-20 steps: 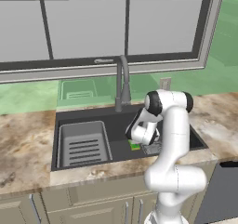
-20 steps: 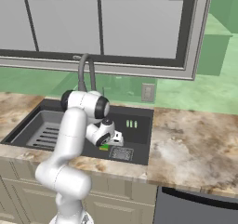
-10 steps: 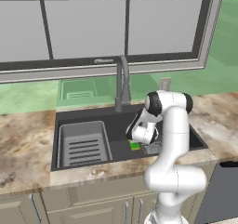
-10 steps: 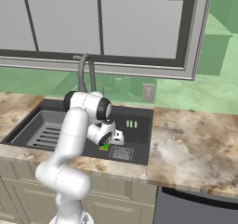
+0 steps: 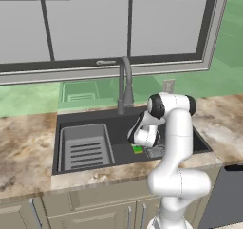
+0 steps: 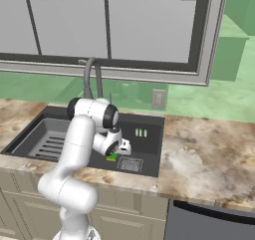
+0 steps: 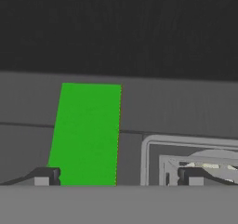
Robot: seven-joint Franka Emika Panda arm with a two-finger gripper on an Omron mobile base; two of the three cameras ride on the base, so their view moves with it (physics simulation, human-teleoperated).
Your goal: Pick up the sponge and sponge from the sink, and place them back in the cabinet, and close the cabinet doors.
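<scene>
Pincer wide open, low in the sink over the bright green sponge; nothing picked up yet.

The pincer (image 7: 118, 179) stood wide, holding nothing, one tip at the edge of the bright green sponge (image 7: 86, 132), the other over the square drain (image 7: 195, 158). That sponge lay flat on the black sink (image 5: 90, 116) floor beside the drain, so the task looked barely started: first grab not made, both sponges left to move, cabinet doors left to shut. Second sponge: couldn't tell. Grey rack (image 5: 86, 146) sat in the sink's left part, faucet (image 5: 124, 83) behind. Marbled bench (image 6: 209, 154) around, green wall and big window (image 6: 104, 25) above.
</scene>
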